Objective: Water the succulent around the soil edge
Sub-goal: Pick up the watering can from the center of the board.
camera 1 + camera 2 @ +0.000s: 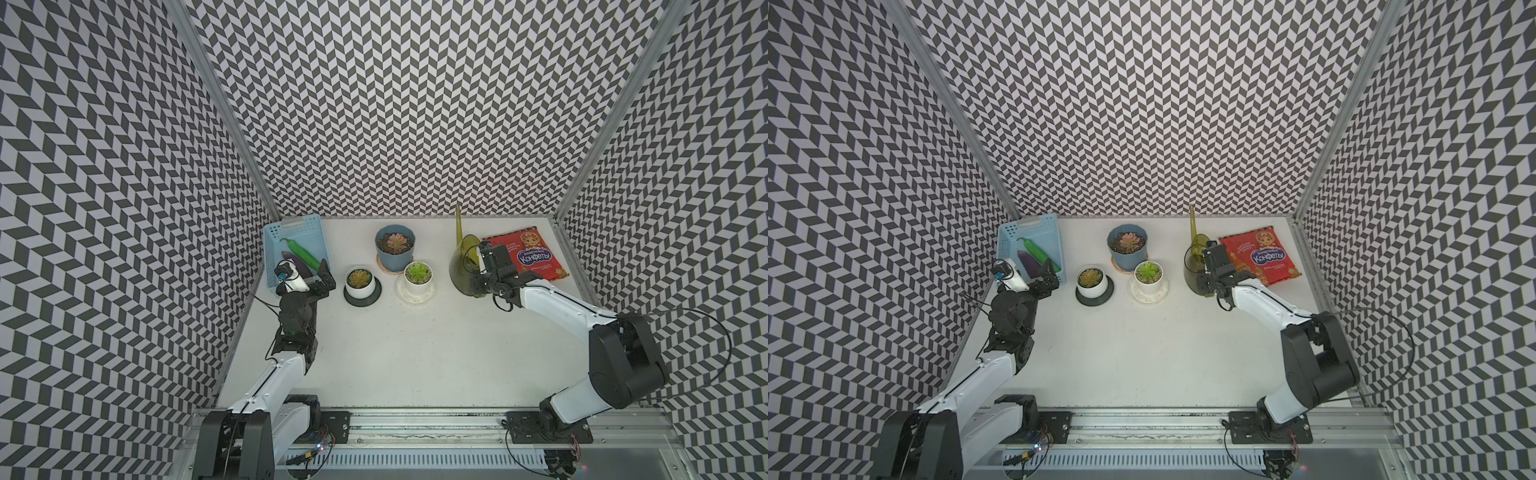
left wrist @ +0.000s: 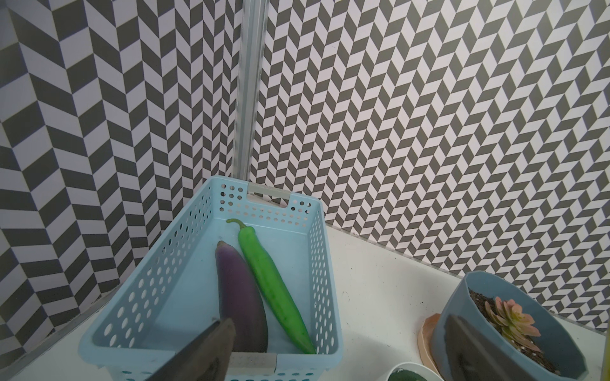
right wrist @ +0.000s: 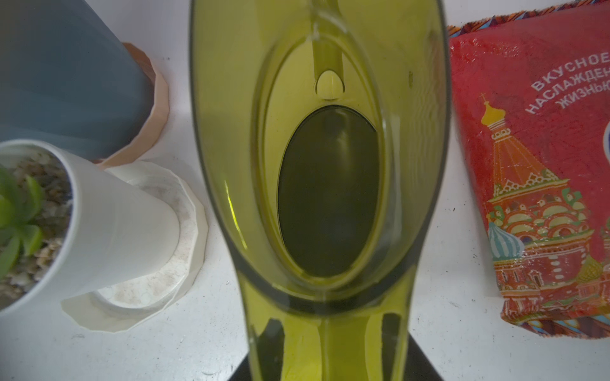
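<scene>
White worktop (image 1: 415, 353) from above. Three potted succulents (image 1: 395, 245) cluster at twelve o'clock; a green watering can (image 1: 459, 270) stands at two o'clock, the right tool (image 1: 477, 286) against it.

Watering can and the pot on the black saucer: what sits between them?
A white pot with a green succulent stands between the watering can and the black-saucer pot, as both top views show.

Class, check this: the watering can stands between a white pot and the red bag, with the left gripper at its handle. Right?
No: the right gripper is at the handle, as both top views show. The watering can does stand between the white pot and the red bag.
</scene>
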`<move>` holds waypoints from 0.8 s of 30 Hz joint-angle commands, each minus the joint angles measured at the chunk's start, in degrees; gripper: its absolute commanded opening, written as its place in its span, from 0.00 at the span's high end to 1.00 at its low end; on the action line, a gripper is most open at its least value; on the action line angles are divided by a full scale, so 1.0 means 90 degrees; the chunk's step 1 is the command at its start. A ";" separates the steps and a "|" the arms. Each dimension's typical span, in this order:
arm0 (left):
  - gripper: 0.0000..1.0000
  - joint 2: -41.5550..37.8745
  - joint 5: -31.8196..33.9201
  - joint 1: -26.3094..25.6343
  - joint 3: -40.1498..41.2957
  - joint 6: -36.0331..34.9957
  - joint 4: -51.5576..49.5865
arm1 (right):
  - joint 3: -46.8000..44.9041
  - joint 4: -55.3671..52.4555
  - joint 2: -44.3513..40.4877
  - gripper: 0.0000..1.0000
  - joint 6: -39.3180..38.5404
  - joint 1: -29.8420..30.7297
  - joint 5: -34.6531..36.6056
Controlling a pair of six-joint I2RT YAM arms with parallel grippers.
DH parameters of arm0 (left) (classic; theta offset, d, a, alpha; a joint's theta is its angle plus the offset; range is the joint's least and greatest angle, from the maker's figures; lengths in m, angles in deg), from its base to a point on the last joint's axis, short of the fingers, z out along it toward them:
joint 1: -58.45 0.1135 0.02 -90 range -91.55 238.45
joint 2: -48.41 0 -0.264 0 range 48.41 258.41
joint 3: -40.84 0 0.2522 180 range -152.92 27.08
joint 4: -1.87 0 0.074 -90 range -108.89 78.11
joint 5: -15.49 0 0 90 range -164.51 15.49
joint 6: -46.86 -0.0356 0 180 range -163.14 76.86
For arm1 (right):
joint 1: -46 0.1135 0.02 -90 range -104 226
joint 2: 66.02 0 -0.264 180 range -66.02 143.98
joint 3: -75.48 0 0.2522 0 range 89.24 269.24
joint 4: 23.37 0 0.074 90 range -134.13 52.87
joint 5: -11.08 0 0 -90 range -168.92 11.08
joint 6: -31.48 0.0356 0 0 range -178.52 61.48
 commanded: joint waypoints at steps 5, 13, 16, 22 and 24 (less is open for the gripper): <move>0.00 -0.0023 0.0073 -0.0032 -0.0224 -0.0050 -0.0045 | 0.0135 -0.0097 0.0031 0.74 -0.0038 0.0040 0.0142; 0.00 -0.0034 0.0072 -0.0032 -0.0234 -0.0049 -0.0052 | 0.0873 -0.1609 -0.0163 0.91 0.0178 0.0198 0.0952; 0.00 -0.0063 0.0066 -0.0032 -0.0244 -0.0049 -0.0055 | 0.1191 -0.2254 -0.0230 0.96 0.0268 0.0214 0.1139; 0.00 -0.0166 0.0091 -0.0032 -0.0230 -0.0061 -0.0056 | 0.1793 -0.3452 -0.0267 1.00 0.0354 0.0288 0.1194; 0.00 -0.0184 0.0091 -0.0032 -0.0225 -0.0064 -0.0062 | 0.1967 -0.3788 -0.0289 1.00 0.0342 0.0327 0.1136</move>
